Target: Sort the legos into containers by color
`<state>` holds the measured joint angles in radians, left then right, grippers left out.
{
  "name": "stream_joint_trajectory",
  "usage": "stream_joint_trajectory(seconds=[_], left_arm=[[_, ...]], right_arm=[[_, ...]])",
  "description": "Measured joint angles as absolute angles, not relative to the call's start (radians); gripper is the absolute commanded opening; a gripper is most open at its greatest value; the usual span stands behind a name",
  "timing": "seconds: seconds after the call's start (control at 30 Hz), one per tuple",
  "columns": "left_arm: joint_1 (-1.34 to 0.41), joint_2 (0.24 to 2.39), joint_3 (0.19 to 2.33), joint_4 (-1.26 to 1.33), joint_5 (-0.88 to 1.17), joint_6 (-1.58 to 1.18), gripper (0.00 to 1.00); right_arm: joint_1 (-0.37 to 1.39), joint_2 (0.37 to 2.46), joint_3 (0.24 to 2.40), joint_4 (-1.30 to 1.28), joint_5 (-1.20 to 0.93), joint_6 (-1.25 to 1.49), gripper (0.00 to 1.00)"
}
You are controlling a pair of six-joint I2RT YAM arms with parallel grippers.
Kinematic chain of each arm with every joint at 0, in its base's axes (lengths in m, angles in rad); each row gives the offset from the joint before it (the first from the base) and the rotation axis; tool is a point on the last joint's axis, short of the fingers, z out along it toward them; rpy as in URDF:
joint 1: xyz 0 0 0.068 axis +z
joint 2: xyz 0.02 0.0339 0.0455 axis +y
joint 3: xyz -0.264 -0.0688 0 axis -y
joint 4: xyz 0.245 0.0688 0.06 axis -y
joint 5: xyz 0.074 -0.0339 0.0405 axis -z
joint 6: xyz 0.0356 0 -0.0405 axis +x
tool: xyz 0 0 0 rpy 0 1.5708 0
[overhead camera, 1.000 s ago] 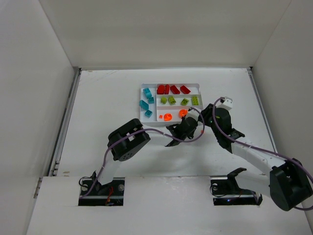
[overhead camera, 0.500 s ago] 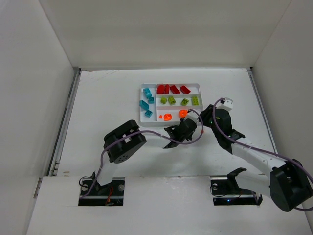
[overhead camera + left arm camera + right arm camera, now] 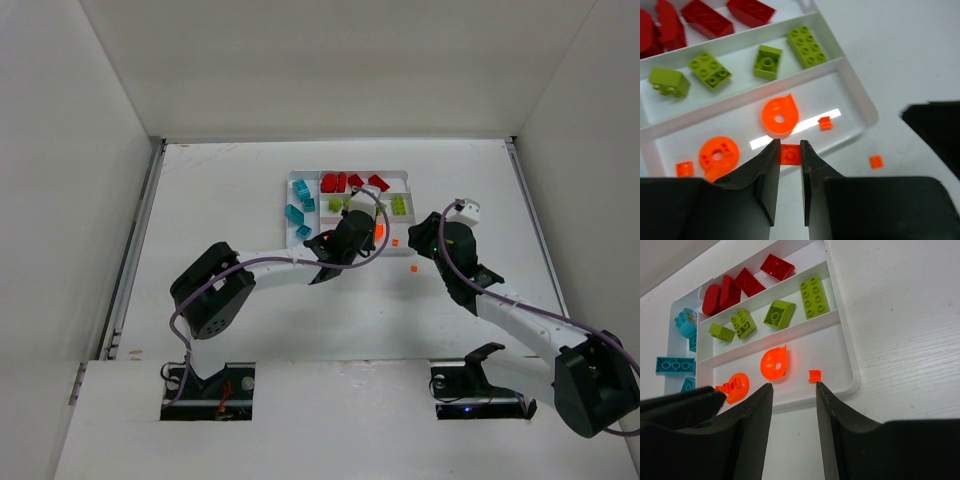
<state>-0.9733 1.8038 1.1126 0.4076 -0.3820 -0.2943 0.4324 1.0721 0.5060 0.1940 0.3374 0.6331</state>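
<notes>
My left gripper is shut on a tiny orange brick, held just above the near rim of the white tray. In the top view the left gripper covers the tray's near section. That section holds two round orange pieces and tiny orange bits. Lime green bricks fill the middle section, red bricks the far one, and teal bricks the short left section. My right gripper stands open and empty before the tray's near right corner.
One tiny orange brick lies loose on the table just in front of the tray's near right corner, also seen in the left wrist view. The right gripper hovers close to the left one. White walls enclose the table on three sides.
The left arm swung forward and left, from the table in front of the tray to over its near section, its jaws closing the last bit. The right arm barely moved.
</notes>
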Motion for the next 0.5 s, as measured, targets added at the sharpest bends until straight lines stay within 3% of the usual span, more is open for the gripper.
stream_joint_trajectory(seconds=[0.3,0.5], left_arm=[[-0.865,1.871,1.112,0.398,-0.39,-0.301,0.45],[-0.862,1.846,1.075,0.419,-0.388,-0.304,0.49]], right_arm=[[0.431,1.095,0.506,0.194,0.354,0.633,0.46],[0.431,1.121,0.506,0.194,0.383,0.632,0.39]])
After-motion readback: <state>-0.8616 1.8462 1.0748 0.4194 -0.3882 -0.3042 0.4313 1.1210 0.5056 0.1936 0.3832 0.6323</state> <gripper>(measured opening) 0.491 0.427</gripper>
